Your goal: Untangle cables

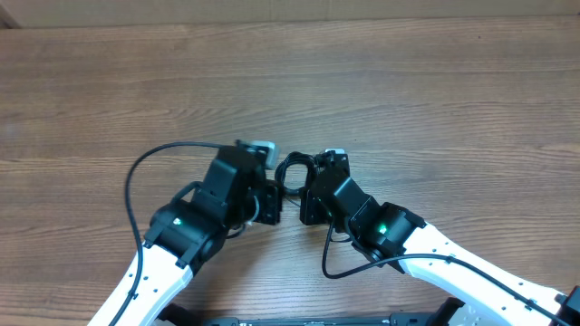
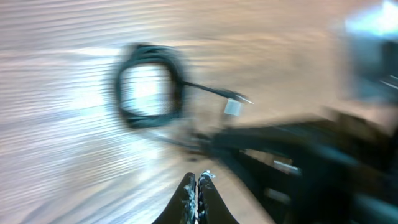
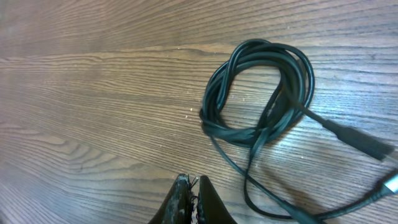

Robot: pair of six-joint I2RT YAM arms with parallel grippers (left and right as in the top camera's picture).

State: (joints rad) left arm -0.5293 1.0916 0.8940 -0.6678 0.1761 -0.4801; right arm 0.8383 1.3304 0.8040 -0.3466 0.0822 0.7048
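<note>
The wooden table (image 1: 290,72) fills the overhead view, its far edge along the top. Two white arms reach in from the near edge, the left arm (image 1: 172,244) and the right arm (image 1: 426,249). Their black wrists meet about the middle of the tabletop, almost touching.

The cables (image 1: 292,167) lie between the two wrists at mid-table, well clear of every edge and partly hidden by the arms. In the right wrist view the cables (image 3: 267,45) form a loose black coil of several turns lying flat on the wood. Strands cross at its lower side and tails trail off toward the right. One tail ends in a black plug (image 3: 360,140). The left wrist view is blurred and shows the coil and a pale plug end (image 2: 231,107) beside it.

The left gripper (image 2: 198,180) has its fingers pressed together, with nothing seen between them. The right gripper (image 3: 189,183) is likewise closed on nothing, near the coil but apart from it.
</note>
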